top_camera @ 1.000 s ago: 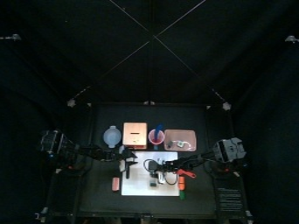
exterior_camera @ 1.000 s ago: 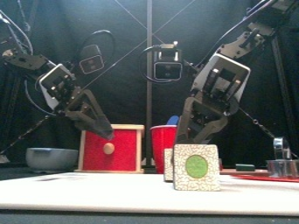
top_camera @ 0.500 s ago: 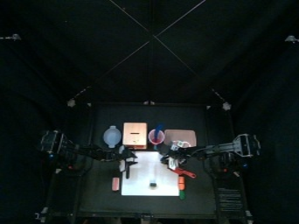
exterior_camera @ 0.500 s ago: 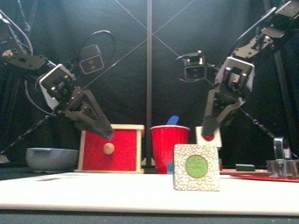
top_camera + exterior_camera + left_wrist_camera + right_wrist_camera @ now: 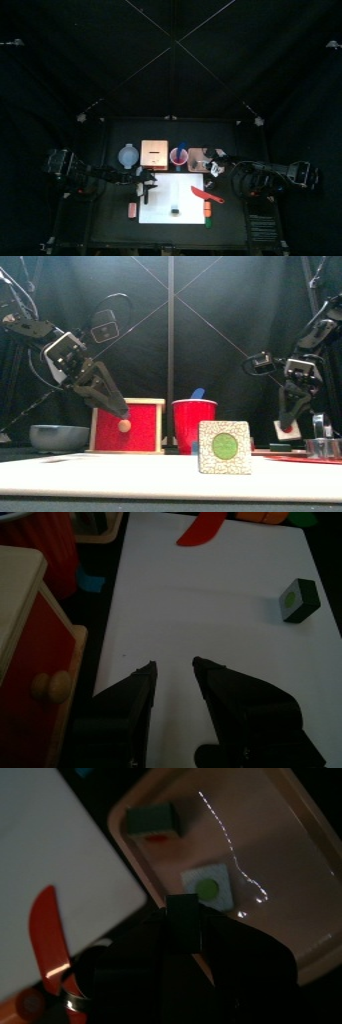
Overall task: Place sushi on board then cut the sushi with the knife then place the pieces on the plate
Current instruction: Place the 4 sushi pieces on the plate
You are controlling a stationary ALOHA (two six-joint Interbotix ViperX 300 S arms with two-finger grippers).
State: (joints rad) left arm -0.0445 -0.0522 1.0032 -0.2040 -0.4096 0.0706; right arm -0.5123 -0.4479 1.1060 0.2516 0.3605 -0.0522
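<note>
Right gripper point(image 5: 283, 432): clenched on a sushi piece point(image 5: 285, 428), held in the air over the pink tray point(image 5: 274, 848) at the table's right back. One second ago it was down at the white board, at the pieces standing there. Half a second ago it had lifted to just right of the red cup. It has since swung further right.

Sushi piece: clamped between the right gripper's jaws, clear of the tray floor. Its pale face with a red spot shows in the front view.

Pink tray: already holds two pieces, well apart. One point(image 5: 158, 820) is near a corner and the other point(image 5: 207, 886) lies flat with its green centre up.

White cutting board point(image 5: 201, 602): one last sushi piece point(image 5: 225, 447) stands upright on it, green centre facing the front. A second ago another piece stood just behind it, and that one is gone from the board.

Red knife point(image 5: 203, 529): lies on the board's right part, apart from the last piece, where it lay before.

Left gripper point(image 5: 173, 664): jaws spread and empty. It hovers over the board's left back part in front of the wooden box point(image 5: 127, 426), unchanged from a second ago.

Back row: blue-grey bowl point(image 5: 59, 437), wooden box with its red drawer front, then the red cup point(image 5: 194, 424), left to right.
</note>
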